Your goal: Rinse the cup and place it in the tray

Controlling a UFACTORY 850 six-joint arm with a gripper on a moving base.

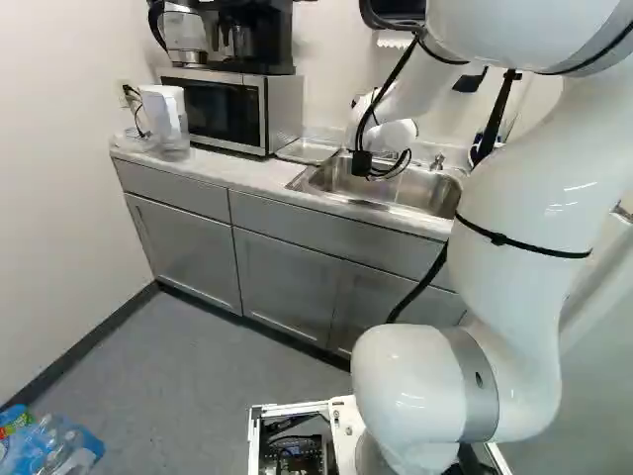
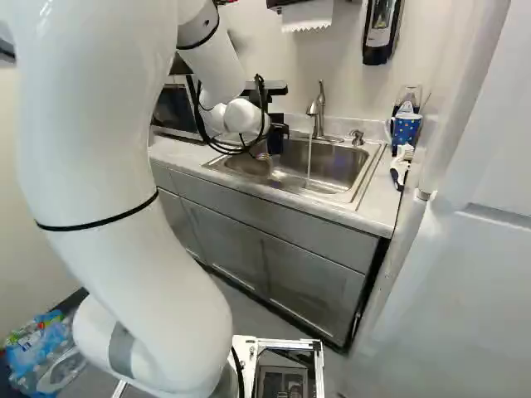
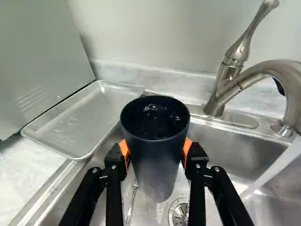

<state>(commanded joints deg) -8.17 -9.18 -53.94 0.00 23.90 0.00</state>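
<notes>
Navy cup (image 3: 156, 162), just one, between two orange pads (image 3: 187, 149)

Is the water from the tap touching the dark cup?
Apart. The wrist view shows the falling water off to one side of the dark cup, with part of the sink showing between them.
</notes>
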